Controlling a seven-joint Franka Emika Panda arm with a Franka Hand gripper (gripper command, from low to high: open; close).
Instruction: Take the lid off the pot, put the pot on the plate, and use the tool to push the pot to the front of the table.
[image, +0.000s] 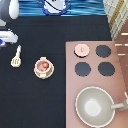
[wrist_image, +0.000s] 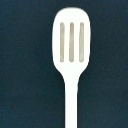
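cream tool (image: 16, 56) lies on the black table (image: 60, 100) just below the gripper (image: 6, 39); grip state unclear.

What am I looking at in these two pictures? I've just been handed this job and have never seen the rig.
The wide picture comes from a fixed camera high above the black table; the robot arm stands at its top. The gripper is at the exterior view's left edge, just above the tool, a cream spatula. The close-up comes from a camera on the hand, looking straight down at that tool lying on the table. Nothing shows as held. The pot already sits on the plate, uncovered. The lid lies on the stove counter, beside the black burners. A large grey sink sits at the exterior view's bottom right.
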